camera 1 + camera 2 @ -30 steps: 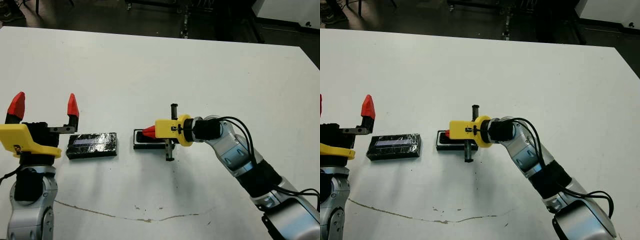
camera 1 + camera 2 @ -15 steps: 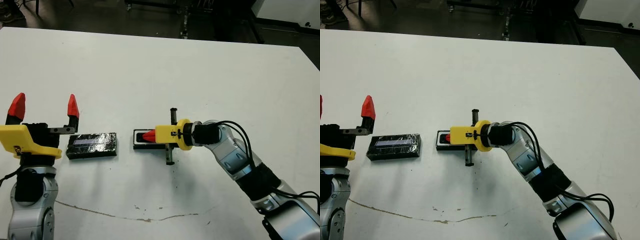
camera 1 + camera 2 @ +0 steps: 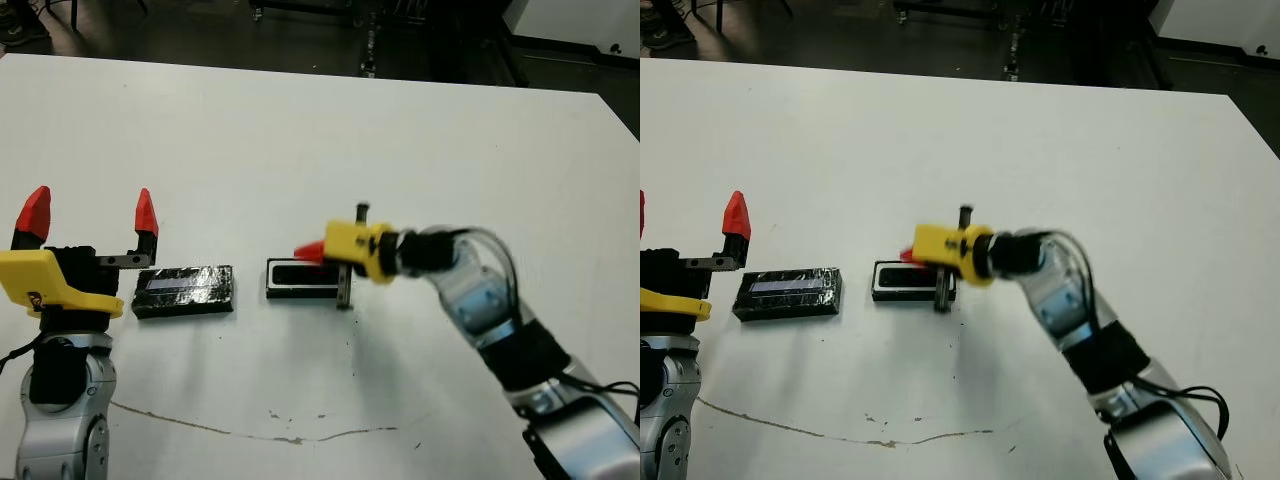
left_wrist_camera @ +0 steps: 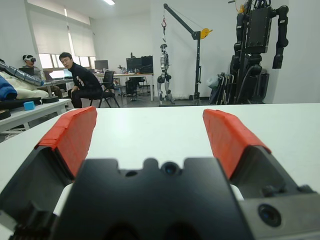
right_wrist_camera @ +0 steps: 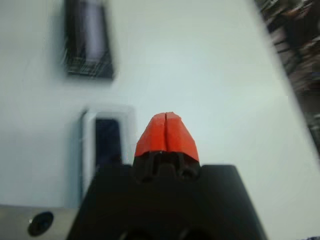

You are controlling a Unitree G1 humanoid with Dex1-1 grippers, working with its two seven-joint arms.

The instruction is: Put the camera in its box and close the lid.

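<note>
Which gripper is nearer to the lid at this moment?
The left. The left gripper hovers just behind the lid, at its left end. The right gripper is farther away, over the box to the lid's right.

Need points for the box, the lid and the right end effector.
box (image 3: 303, 277): left eye view, on the dark inside of the tray.
lid (image 3: 184, 290): left eye view, middle of its glossy top.
right end effector (image 5: 165, 134): right wrist view, where the two red tips meet, shut and empty.
</note>
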